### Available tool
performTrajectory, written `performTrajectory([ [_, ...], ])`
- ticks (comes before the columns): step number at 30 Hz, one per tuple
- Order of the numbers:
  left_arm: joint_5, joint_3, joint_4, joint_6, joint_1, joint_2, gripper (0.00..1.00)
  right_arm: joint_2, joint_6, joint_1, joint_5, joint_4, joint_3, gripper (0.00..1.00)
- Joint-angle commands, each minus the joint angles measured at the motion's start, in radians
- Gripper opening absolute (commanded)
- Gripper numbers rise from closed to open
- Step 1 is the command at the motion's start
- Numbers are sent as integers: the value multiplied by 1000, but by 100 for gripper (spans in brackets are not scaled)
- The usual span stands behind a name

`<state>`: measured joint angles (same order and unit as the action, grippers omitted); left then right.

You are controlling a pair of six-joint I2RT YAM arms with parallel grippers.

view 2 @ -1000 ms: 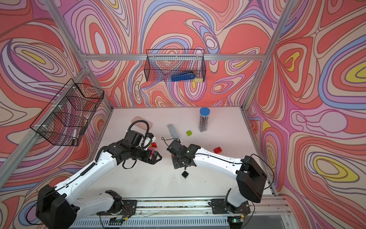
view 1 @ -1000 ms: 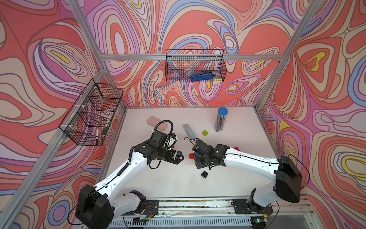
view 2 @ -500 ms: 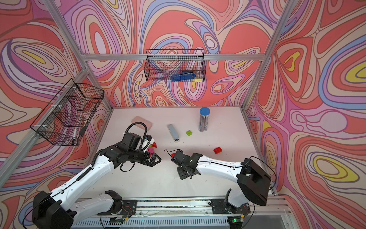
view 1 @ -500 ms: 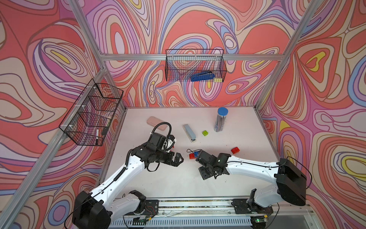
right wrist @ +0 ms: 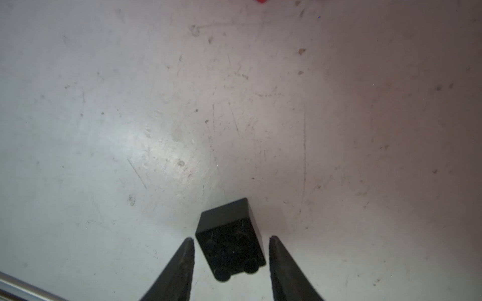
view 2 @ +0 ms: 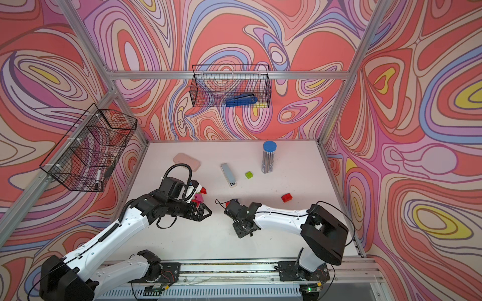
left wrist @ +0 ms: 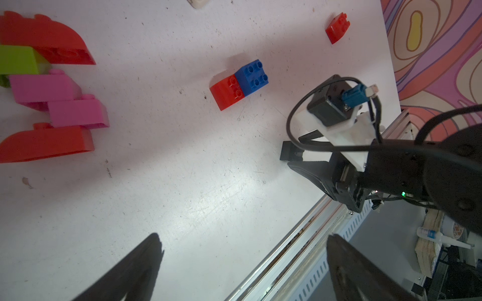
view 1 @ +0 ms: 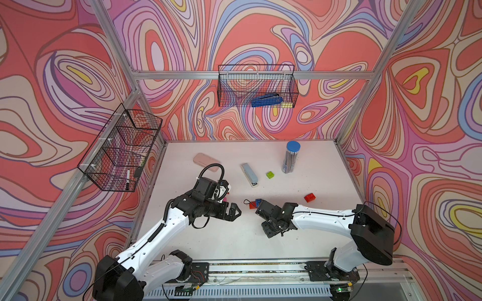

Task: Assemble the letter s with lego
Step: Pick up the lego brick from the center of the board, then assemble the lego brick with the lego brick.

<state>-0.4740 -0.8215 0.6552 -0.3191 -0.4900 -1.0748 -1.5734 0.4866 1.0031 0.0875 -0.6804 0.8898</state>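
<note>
Your right claw [right wrist: 231, 238] straddles the black brick [right wrist: 229, 226] on the table [right wrist: 156, 104], jaws parted, just clear of both sides. The brick sits skewed, so square up to its flat walls before you squeeze. The plastic looks hard, smooth and studded, so it may slip. Your left claw [left wrist: 243, 235] gapes empty near the pink-and-red stack [left wrist: 60, 104].

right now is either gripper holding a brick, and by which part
Nothing is held. The right gripper straddles the small black studded plastic brick, with slim gaps at both its sides, not clamped. The left gripper is open and empty.
</note>
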Motion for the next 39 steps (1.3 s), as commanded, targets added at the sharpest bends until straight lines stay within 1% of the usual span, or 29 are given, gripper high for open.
performTrajectory([
  [1,-17,10,12,-12,6,6,100,-17,-8,4,25,3,-4,46],
  [11,-10,10,15,-8,8,-9,100,-51,-13,4,37,-21,28,34],
  [17,-1,1,29,4,9,-4,100,-29,2,4,63,-70,87,27],
  [21,0,-9,50,20,35,11,100,-18,13,-4,95,-124,171,26],
  [25,-17,-13,70,31,68,29,100,-55,33,-46,74,-176,277,26],
  [29,-15,-13,84,39,86,48,100,-83,56,-101,35,-174,354,26],
  [38,-27,-9,71,45,102,52,100,-192,74,-153,1,-195,517,26],
  [39,-29,-7,71,47,101,52,100,-232,76,-154,1,-200,532,26],
])
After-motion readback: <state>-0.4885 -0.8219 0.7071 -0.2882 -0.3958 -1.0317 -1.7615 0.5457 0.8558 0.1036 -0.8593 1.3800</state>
